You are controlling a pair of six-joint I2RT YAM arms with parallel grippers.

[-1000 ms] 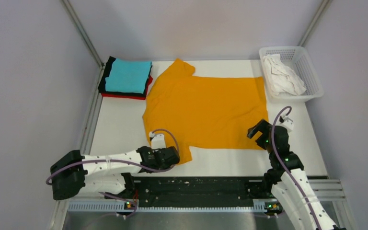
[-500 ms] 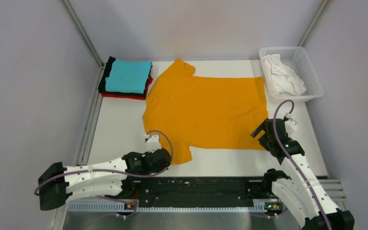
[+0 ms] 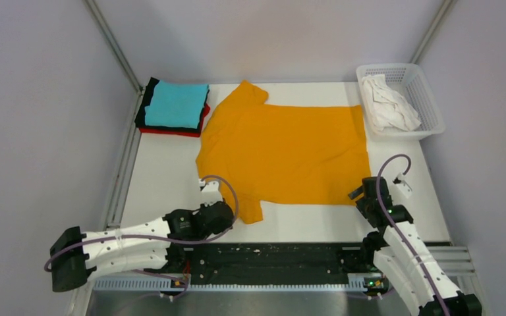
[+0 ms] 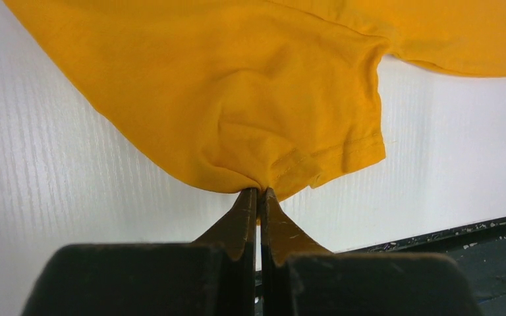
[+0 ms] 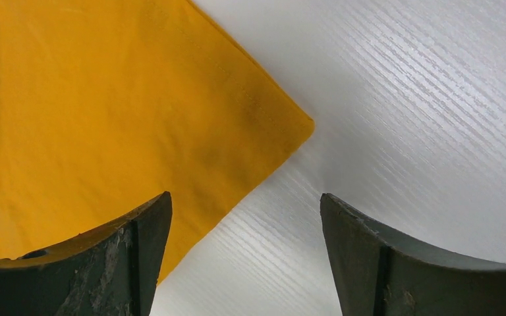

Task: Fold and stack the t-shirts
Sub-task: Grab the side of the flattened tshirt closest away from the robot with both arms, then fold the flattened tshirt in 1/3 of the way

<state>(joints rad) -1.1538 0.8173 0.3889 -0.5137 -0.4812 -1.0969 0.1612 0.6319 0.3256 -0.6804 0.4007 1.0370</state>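
Observation:
An orange-yellow t-shirt [image 3: 283, 151] lies spread flat on the white table. My left gripper [image 3: 227, 212] is shut on the edge of its near sleeve [image 4: 283, 131], pinched at the fingertips [image 4: 259, 192]. My right gripper [image 3: 361, 195] is open, low over the shirt's near right hem corner [image 5: 283, 125]; the corner lies ahead of the gap between the fingers, untouched. A folded stack with a cyan shirt [image 3: 176, 104] on top of red and black ones sits at the back left. A crumpled white shirt [image 3: 387, 104] lies in the basket.
A white plastic mesh basket [image 3: 428, 99] stands at the back right corner. A black rail [image 3: 270, 253] runs along the table's near edge between the arm bases. Grey walls enclose the table on three sides.
The right gripper has moved nearer and lower to the shirt's near right corner. The left gripper has risen slightly, still at the sleeve.

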